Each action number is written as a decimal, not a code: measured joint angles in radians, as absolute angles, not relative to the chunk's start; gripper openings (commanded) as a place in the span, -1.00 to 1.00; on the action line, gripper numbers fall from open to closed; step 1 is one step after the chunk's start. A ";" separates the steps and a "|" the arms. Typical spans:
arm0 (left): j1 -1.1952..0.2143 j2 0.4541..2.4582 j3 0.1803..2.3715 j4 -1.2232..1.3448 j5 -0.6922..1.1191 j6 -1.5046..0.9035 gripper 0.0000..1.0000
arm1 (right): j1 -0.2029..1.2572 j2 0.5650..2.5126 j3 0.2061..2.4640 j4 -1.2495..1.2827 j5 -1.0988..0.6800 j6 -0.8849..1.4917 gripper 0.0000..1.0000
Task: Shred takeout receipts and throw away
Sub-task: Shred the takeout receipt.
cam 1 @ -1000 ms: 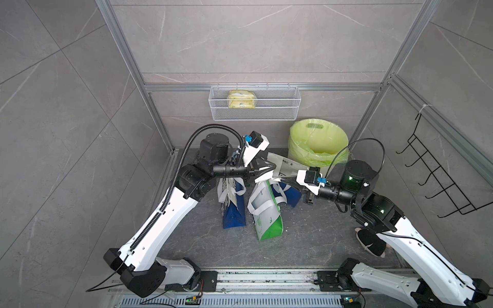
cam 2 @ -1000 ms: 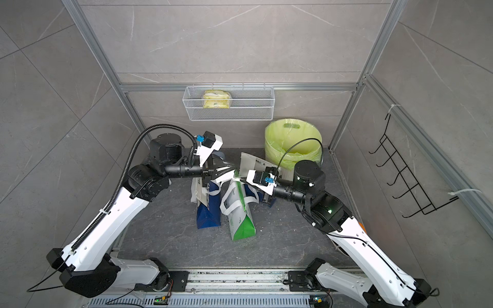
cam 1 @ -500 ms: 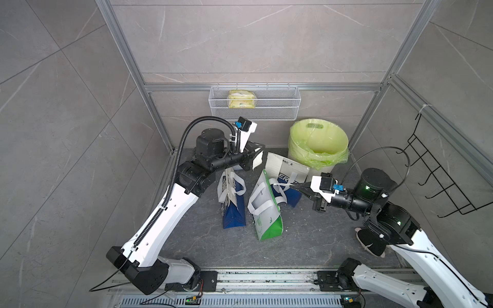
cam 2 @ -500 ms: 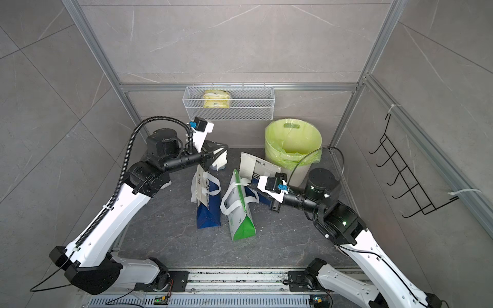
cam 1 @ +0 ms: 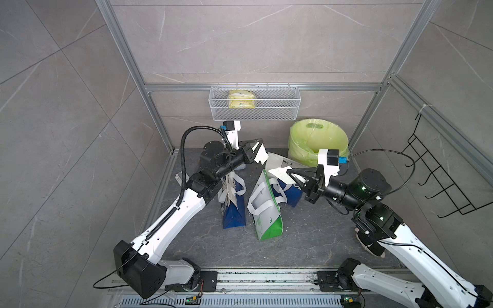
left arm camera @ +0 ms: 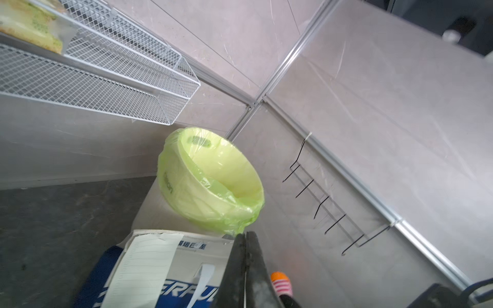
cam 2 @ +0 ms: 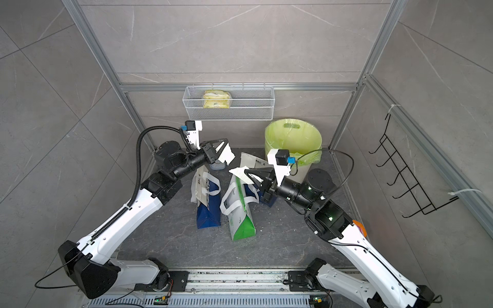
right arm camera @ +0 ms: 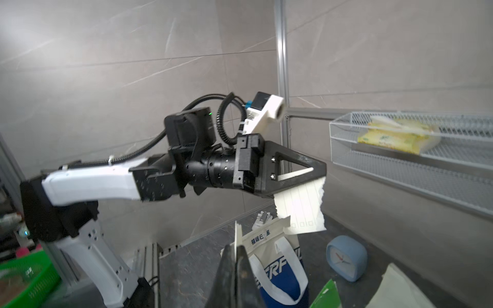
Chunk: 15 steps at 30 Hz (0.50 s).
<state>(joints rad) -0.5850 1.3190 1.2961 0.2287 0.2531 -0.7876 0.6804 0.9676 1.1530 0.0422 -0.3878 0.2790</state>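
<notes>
A: Left gripper [right arm camera: 321, 172] is pinching the left half [right arm camera: 301, 210] of a torn receipt. Right gripper [cam 1: 290, 174] is pinching the right half [cam 1: 277, 170]. Both are up over the bags [cam 1: 266, 213]. Risks?

B: Right grip looks edge-only, so that half may slip and land among the bags, short of the bin [cam 1: 300, 153]. Halves are big, hardly shredded. Another receipt [left arm camera: 144, 264] sits on a bag face, untouched.

A: Versus a second ago?

B: Then the grippers meet on one slip. Now they're apart, the slip's in two, and the left gripper is nearer the basket [cam 1: 254, 114].
</notes>
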 measured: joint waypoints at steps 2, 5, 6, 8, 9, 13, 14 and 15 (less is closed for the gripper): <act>-0.585 1.318 1.256 0.296 0.224 -0.899 -1.00 | 0.680 0.995 1.153 0.088 -0.350 0.410 -1.00; -0.585 1.314 1.208 0.372 0.176 -1.047 -1.00 | 0.680 1.027 1.154 0.141 -0.299 0.574 -1.00; -0.585 1.312 1.197 0.391 0.163 -1.087 -1.00 | 0.680 1.039 1.155 0.157 -0.284 0.623 -1.00; -0.585 1.311 1.182 0.419 0.138 -1.168 -1.00 | 0.680 1.066 1.159 0.187 -0.260 0.715 -1.00; -0.585 1.309 1.177 0.429 0.131 -1.196 -1.00 | 0.680 1.081 1.164 0.196 -0.249 0.754 -1.00; -0.590 1.302 1.154 0.470 0.098 -1.310 -0.97 | 0.680 1.148 1.196 0.204 -0.206 0.906 -1.00; -0.591 1.302 1.148 0.481 0.094 -1.332 -0.97 | 0.680 1.165 1.202 0.208 -0.199 0.945 -1.00; -0.591 1.302 1.143 0.489 0.088 -1.351 -0.97 | 0.680 1.177 1.209 0.208 -0.195 0.973 -1.00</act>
<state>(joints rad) -0.5915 1.3018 1.1435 0.4892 0.0875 -1.3510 0.6800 1.1770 1.2087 0.2081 -0.1947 0.9730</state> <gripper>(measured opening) 0.048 0.040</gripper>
